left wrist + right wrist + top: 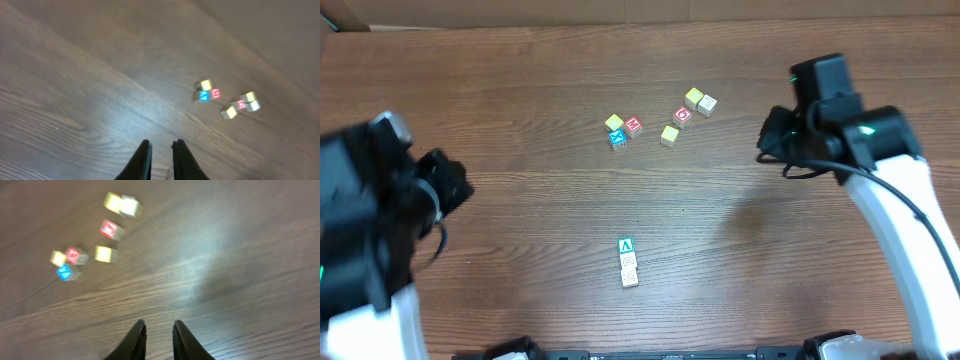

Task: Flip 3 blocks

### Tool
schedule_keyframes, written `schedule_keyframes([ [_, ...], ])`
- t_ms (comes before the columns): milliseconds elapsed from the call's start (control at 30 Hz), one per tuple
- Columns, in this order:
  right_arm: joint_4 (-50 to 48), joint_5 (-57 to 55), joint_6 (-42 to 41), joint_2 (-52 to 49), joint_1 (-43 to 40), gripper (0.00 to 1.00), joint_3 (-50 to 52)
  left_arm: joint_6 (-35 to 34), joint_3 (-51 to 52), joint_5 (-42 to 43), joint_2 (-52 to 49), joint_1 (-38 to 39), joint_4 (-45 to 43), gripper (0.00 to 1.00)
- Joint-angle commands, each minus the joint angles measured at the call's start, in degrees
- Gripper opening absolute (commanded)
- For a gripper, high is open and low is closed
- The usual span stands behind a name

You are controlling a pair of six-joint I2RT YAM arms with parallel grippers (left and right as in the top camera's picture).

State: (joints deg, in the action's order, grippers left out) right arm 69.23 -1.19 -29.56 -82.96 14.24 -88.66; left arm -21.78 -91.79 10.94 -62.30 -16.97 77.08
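Three blocks (628, 262) sat in touching row near tabletop's near edge. Judged light, rigid, smooth wood; pinch opposite side faces. Left gripper (161, 145) and right gripper (159, 324) were barely parted, empty.

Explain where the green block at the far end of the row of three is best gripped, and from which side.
Grip the green block by its left and right faces, coming straight down from above. It lies flat at the end of the row with its near face against a pale block, so those two sides look free for the jaws.
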Motion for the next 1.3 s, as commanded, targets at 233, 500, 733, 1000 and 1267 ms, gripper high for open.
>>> schedule_keyframes([
  [233,7.6,-1.7,12.1,15.0,0.0,0.30,-8.6,9.2,-7.6,-0.8,19.7,0.2,8.5,0.22],
  [500,17.9,-1.7,12.0,24.1,0.0,0.32,-8.6,30.5,-7.3,14.1,24.7,9.1,8.4,0.24],
  [733,27.7,-1.5,11.5,27.0,0.0,0.49,-8.5,27.2,-4.4,8.1,24.7,18.5,9.8,0.75],
  [1000,27.8,-1.5,11.6,27.0,0.0,1.00,-8.5,26.9,0.0,8.1,24.7,19.4,11.7,1.00],
  [1267,27.8,-1.5,11.6,27.0,0.0,1.00,-8.5,26.9,3.3,8.2,24.7,19.4,13.8,1.00],
])
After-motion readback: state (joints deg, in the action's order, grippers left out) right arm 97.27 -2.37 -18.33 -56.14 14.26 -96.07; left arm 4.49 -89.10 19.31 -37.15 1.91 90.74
